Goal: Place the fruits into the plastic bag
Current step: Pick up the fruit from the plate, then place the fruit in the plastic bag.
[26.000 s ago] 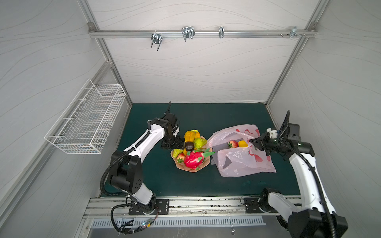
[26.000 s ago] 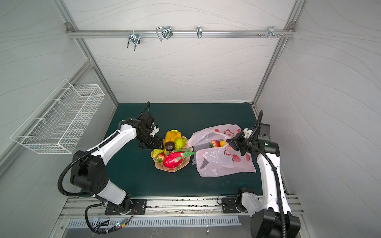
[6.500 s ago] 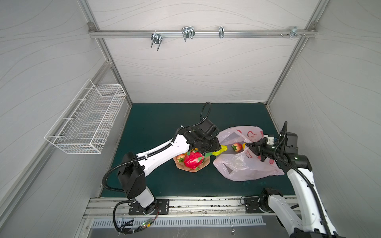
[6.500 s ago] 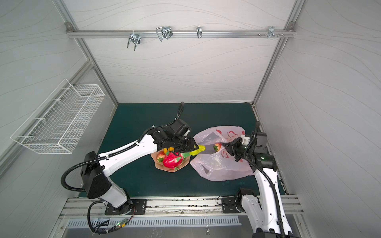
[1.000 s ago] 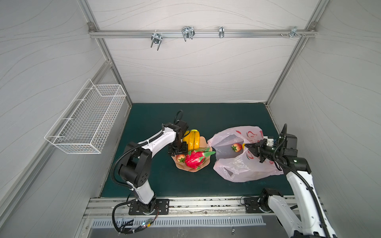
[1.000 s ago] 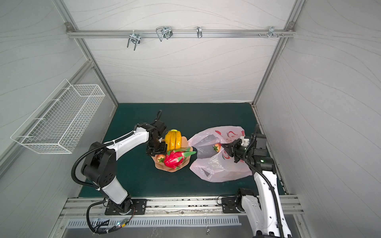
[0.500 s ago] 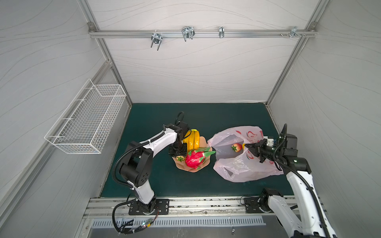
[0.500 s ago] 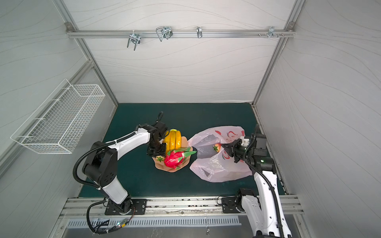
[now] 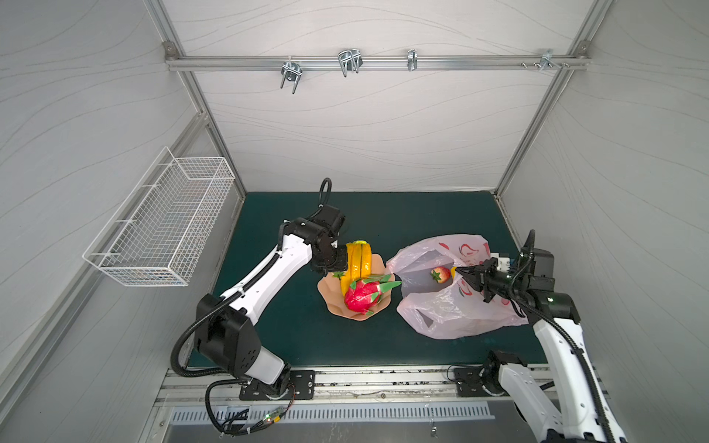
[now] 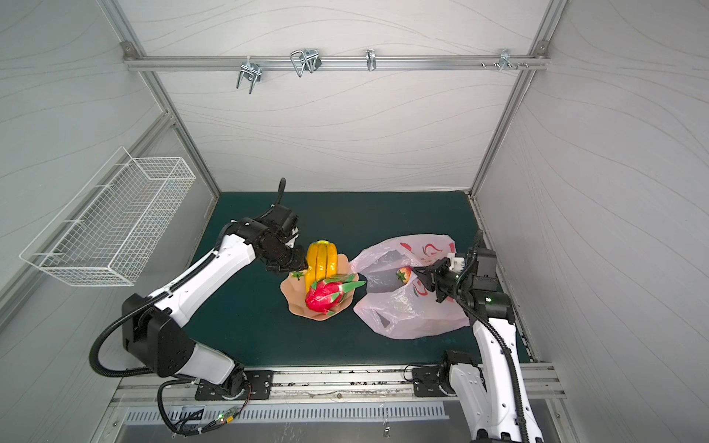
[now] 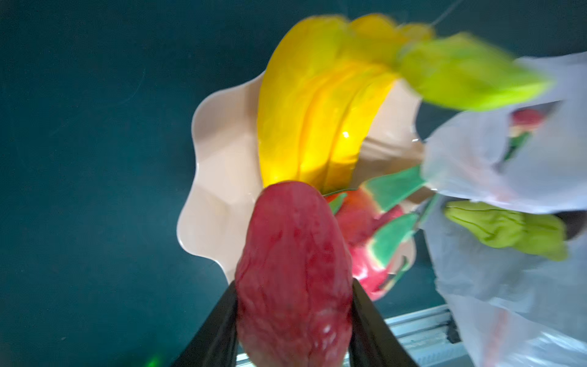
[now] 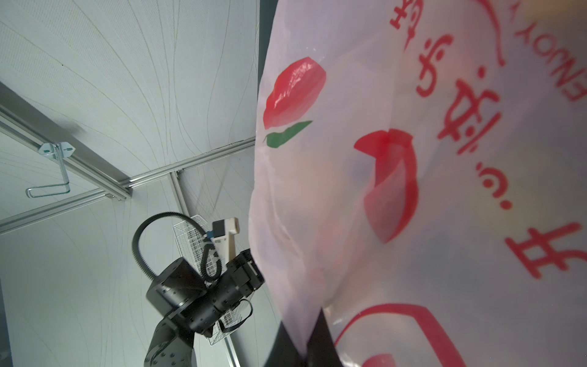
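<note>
Left gripper (image 11: 294, 290): jaws clamped on a red fruit (image 11: 292, 248), right by the plate (image 11: 216, 190).
Right gripper (image 12: 304, 332): pinched tight on the plastic bag (image 12: 413, 165) rim, mouth gaping.

The far half of the dark green tabletop (image 9: 403, 214) lies bare, as does the near strip in front of the peach-coloured scalloped plate (image 9: 326, 297) and the pale-pink plastic bag (image 9: 452, 310). Only a narrow gap parts plate and bag, and green scales of the pink-red dragon fruit (image 9: 360, 293) bridge it. The bag's mouth gapes towards the plate, a red strawberry (image 9: 440, 274) lying inside; the right tool (image 9: 462, 273) pinches its rim at the right. The yellow banana bunch (image 9: 358, 261) crowds the plate's far side, just beside the left tool (image 11: 293, 286), itself filled by a dark red glossy fruit (image 11: 293, 248)
</note>
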{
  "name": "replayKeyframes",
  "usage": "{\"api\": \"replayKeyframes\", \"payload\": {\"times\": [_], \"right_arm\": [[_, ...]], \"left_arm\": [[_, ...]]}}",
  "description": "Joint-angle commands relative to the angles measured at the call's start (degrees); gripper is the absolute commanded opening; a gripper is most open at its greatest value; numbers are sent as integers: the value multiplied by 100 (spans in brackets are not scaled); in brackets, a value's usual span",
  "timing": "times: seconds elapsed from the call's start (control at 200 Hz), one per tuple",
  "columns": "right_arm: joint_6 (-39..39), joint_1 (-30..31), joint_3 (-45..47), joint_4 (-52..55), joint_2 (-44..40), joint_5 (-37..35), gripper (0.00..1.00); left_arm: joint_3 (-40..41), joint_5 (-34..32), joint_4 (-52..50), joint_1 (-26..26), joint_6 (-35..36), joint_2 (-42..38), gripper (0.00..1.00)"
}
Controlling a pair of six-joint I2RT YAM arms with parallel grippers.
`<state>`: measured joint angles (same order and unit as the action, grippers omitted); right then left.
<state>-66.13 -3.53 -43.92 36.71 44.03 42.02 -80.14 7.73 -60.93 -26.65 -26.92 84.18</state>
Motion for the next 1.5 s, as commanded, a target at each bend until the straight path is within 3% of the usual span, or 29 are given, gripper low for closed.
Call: {"api": "replayKeyframes", "payload": {"times": [0.0,0.29,0.88,1.496], "right_arm": [[-5,-42,-169,137,-60,-6,0],[29,-43,-187,166,-59,0,0],[13,-43,-134,205,-149,32,0],[82,-43,-187,337,-176,53,0]], "left_arm": [[-235,645,62,9,-210,-199,39],[-134,1150,797,-313,-885,-205,37],[-26,1207,2280,-1923,-2343,240,34],[258,926,2596,-2968,-2485,861,33]]}}
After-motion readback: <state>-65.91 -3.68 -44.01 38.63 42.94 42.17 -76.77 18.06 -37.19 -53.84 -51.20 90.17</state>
